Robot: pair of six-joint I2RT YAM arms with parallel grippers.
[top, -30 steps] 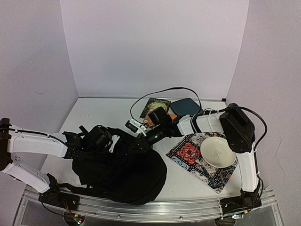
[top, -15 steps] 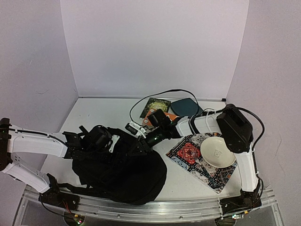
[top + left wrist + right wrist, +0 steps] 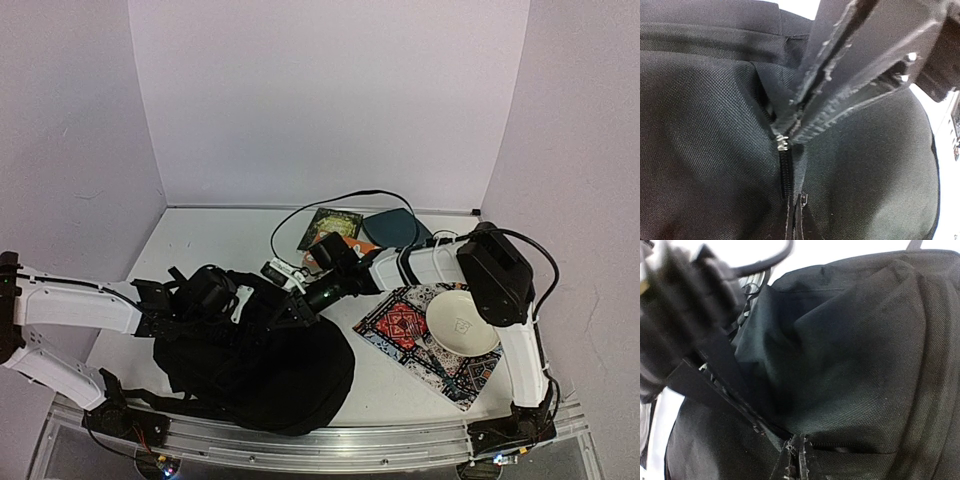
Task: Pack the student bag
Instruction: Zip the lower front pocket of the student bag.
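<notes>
At the worktop's point(image 3: 200, 240) near left corner, our left pincer point(image 3: 794, 222) and right pincer point(image 3: 795, 462) are both pinching the big soft black backpack's point(image 3: 270, 370) cloth, tips close together.

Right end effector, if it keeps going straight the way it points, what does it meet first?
The black backpack. The right end effector is shut right at its zipper seam, so the fabric there comes first; whether it touches yet is unclear.

The overhead view is bright and evenly lit, with soft shadows. Both wrist views are dim: the bag point(image 3: 705, 125) is sharp just above the left pincer point(image 3: 795, 220), while white glare and blur lie up-left of the right pincer point(image 3: 797, 462).
</notes>
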